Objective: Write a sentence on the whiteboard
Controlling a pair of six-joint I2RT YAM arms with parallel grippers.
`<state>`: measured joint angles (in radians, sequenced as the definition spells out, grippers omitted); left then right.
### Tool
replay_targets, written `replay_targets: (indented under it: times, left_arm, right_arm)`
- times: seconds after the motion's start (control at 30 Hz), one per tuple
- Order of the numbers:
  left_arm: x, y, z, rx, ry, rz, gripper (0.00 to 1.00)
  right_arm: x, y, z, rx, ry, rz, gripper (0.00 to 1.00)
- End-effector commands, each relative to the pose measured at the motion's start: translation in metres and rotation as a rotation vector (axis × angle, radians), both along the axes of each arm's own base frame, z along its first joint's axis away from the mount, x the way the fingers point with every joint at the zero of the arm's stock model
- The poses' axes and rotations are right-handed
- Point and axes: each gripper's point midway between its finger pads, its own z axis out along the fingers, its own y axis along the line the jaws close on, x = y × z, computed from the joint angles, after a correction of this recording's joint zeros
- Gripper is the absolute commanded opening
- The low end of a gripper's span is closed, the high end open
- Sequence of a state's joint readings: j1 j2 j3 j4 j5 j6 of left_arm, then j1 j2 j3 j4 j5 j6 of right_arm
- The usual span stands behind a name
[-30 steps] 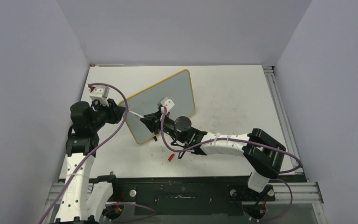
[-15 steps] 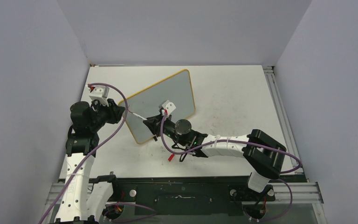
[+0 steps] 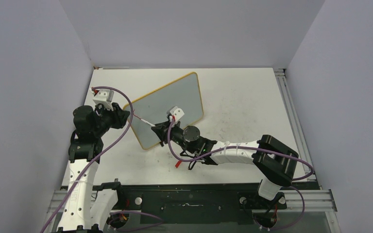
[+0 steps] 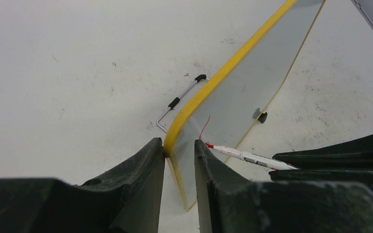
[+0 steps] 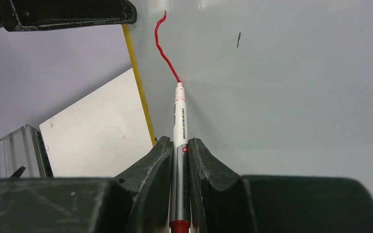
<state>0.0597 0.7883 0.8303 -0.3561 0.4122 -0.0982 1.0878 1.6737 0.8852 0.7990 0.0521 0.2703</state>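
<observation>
- The right jaws are closed tight on the marker (image 5: 179, 121), gripping its barrel, with the tip pointing away from the wrist.
- The marker's tip touches the whiteboard (image 5: 291, 97) at the lower end of a wavy red line (image 5: 161, 43), the only writing in view.
- The left jaws pinch the board's yellow frame (image 4: 223, 80) near a corner, nearly shut on its thin edge.
- The board stands tilted on the counter (image 3: 243, 97), left of centre, between the two arms.
- A wire stand (image 4: 177, 103) shows on one side of the board, and a black foot (image 4: 262, 116) on the other.
- A small red piece (image 3: 178, 163) lies on the counter beside the right arm.
</observation>
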Motion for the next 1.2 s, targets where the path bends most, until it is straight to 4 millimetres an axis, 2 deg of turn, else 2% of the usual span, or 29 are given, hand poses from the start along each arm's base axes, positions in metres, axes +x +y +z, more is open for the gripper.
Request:
replay_targets:
  times: [0.0,0.23,0.9,1.03,1.17]
  left_arm:
    - [-0.003,-0.006,0.012,-0.003,-0.042,-0.029,0.26]
    - [-0.003,-0.006,0.012,-0.003,-0.042,-0.029,0.26]
    - [-0.003,-0.006,0.011,-0.002,-0.041,-0.032,0.26]
    - [-0.003,-0.006,0.011,-0.001,-0.040,-0.029,0.26]
    - [-0.003,-0.005,0.010,0.001,-0.037,-0.023,0.26]
  right_arm:
    - [0.001,-0.003,0.014,0.011,-0.035,-0.016,0.05]
    - [-0.008,0.003,0.007,-0.011,-0.040,0.012,0.05]
    - [-0.021,0.024,0.009,-0.013,-0.051,0.069,0.05]
    - [-0.023,0.023,0.014,-0.006,-0.057,0.070,0.05]
    - [-0.027,0.019,0.028,0.011,-0.073,0.071,0.05]
